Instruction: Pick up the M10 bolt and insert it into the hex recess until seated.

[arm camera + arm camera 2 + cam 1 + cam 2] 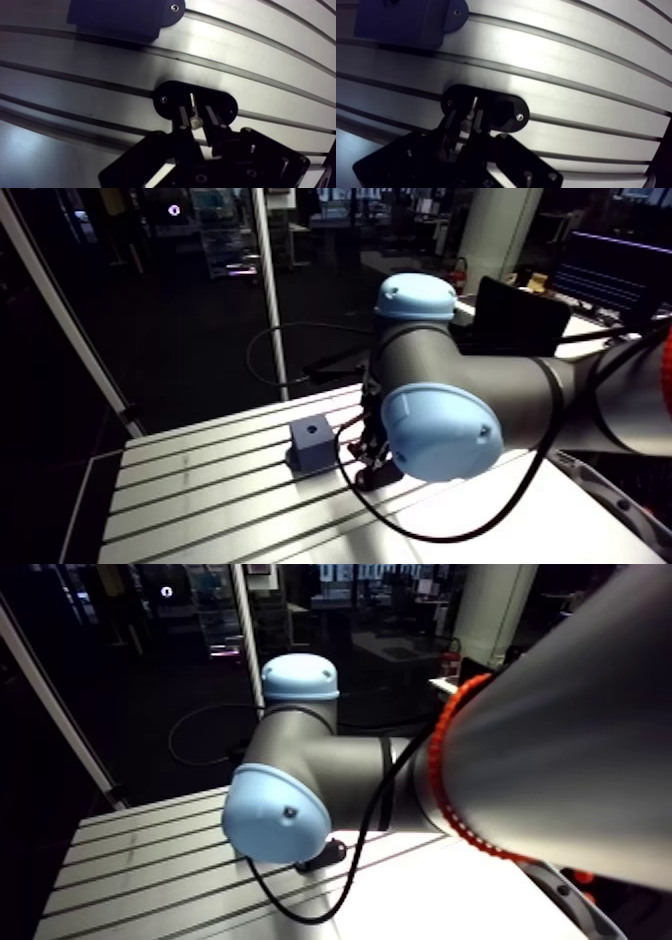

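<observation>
- Closest in, from the wrist view: tool [196, 111] released, fingers [181, 118] parted and set to either side of the M10 bolt [195, 121], with a slim dark gap on each side; no clamp yet, as far as can be judged.
- Straddling like this most likely to centre the bolt before closing, for a square squeeze rather than a knock askew.
- Bolt upright in a black holder [222, 104], between the fingers; stood on end there, presumably, to offer it for a grip from above.
- Holder fastened to the slotted worktop [90, 70] with a screw at each end, so unlikely to shift under the grip.
- Further ahead of the tool, near the holder but apart from it: blue-grey block [311, 446], screwed through its flange to the same worktop.
- Hex recess [313, 431] opening upward in the block's top face, only a dark hole in the arm view, its outline too small to make out.
- No bolt in the recess, so insertion not yet begun; task judged at the grasp step.
- Next, by that reading: close on the bolt, lift straight out of the holder, carry across, line up over the recess, press down until seated.
- Risks: a tilted pickup, or hex flats out of line with the recess, and a jam at the mouth.
</observation>
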You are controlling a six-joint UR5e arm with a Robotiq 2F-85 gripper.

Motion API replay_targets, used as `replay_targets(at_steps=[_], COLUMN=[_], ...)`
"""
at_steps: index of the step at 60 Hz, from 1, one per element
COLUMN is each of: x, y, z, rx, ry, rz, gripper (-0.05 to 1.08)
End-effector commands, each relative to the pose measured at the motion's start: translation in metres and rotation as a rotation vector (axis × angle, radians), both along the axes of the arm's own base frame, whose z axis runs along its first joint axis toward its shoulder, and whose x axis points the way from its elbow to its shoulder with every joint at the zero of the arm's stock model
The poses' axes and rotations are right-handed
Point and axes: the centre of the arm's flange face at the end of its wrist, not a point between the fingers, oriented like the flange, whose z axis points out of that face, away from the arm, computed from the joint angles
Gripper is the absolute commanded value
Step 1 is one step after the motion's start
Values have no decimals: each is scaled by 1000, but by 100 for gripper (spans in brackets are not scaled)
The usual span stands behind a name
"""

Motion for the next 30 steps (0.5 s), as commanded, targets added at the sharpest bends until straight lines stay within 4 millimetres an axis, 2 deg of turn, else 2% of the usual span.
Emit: replay_targets(at_steps=[1, 14, 30], x=[-1, -2, -6], y=[1, 0, 1], z=[6, 15, 38], rx=[5, 10, 12], ry=[14, 27, 52], rz=[2, 3, 3], gripper=[76, 77, 80])
